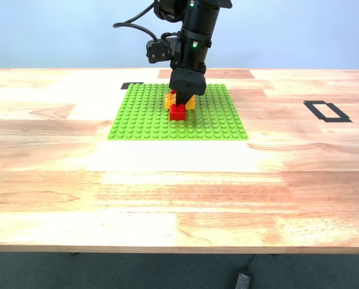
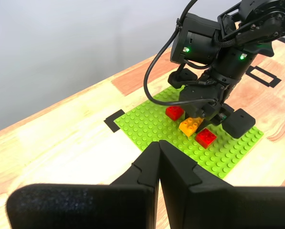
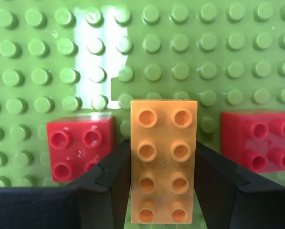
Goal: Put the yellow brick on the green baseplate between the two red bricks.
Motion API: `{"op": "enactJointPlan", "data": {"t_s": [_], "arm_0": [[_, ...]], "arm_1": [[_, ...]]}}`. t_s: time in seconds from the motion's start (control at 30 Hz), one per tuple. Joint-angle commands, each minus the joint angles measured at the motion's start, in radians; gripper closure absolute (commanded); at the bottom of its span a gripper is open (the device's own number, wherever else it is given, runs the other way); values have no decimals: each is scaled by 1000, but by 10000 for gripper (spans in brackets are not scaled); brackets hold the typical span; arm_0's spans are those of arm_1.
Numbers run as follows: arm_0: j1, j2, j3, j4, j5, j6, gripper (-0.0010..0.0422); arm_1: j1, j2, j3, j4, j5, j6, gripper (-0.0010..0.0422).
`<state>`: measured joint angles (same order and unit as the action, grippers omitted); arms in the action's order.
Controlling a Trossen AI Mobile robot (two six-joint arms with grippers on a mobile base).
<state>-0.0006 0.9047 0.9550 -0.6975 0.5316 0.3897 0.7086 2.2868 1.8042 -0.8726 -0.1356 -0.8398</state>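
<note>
The green baseplate (image 1: 143,117) lies at the table's far middle. In the second wrist view, my second gripper (image 3: 163,162) is shut on the yellow brick (image 3: 163,124), with one finger against each long side. The brick sits low over the baseplate (image 3: 180,43), between the two red bricks (image 3: 80,145) (image 3: 259,143). In the exterior view the gripper (image 1: 182,96) comes down from above onto the yellow brick (image 1: 190,103), and one red brick (image 1: 178,112) is in front of it. My first gripper (image 2: 159,148) is shut and empty, well away from the plate (image 2: 147,124).
A black tape rectangle (image 1: 327,111) marks the table on the exterior view's right. A small black tape mark (image 1: 131,85) sits by the plate's far corner. The wide wooden table (image 1: 179,192) stretches toward the camera.
</note>
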Motion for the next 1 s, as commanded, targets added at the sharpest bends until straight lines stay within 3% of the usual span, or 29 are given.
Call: {"op": "enactJointPlan", "data": {"t_s": [0.03,0.37,1.0], "arm_0": [[0,0,0,-1,0,0,413],[0,-1,0,-7,0,0,413],[0,-3,0,-14,0,0,413]], "arm_1": [[2,0,0,5,6,-3,345],[20,-1,-5,18,4,4,253],[28,-36,-2,27,-8,20,248]]}}
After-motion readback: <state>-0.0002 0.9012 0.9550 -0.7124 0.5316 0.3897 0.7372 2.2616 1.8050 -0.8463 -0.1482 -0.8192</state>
